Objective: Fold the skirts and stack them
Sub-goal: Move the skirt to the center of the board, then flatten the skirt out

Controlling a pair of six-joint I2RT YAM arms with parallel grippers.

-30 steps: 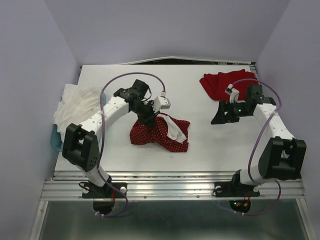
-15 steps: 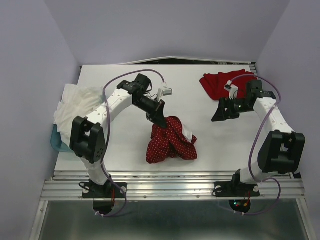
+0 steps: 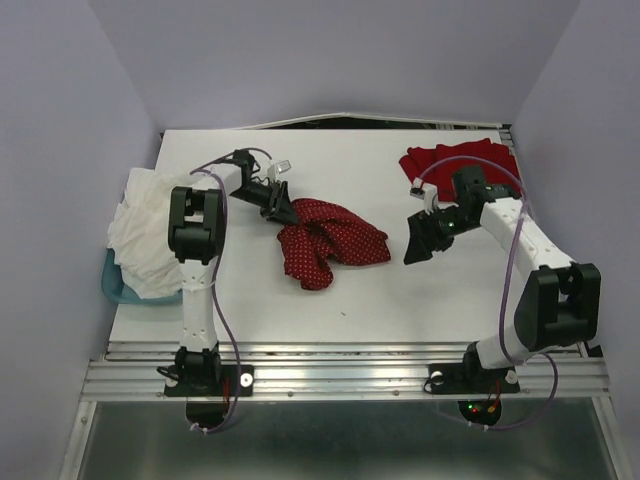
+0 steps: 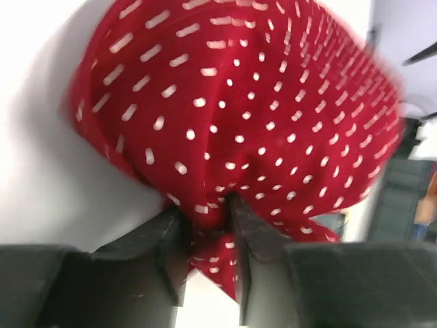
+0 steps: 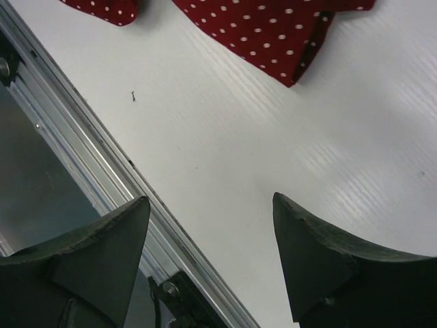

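The dark red polka-dot skirt (image 3: 332, 240) lies crumpled in the middle of the table. My left gripper (image 3: 283, 208) sits at its far-left edge, low over the table. In the left wrist view the skirt (image 4: 259, 109) fills the frame and a fold of its edge hangs between the parted fingers of the left gripper (image 4: 205, 219), which stands open. The plain red skirt (image 3: 450, 165) lies at the back right. My right gripper (image 3: 418, 238) hovers between the two skirts, open and empty. In the right wrist view it (image 5: 212, 205) is over bare table, with the polka-dot hem (image 5: 273, 27) ahead.
A pile of white cloth (image 3: 150, 225) spills over a blue basket (image 3: 112, 280) at the table's left edge. The metal rail (image 5: 82, 137) of the near table edge runs well away from the right gripper's fingers.
The left arm has swung the polka-dot skirt away from the front edge toward the table's middle and stretched out low; its jaws have parted. The right gripper has moved left and nearer.
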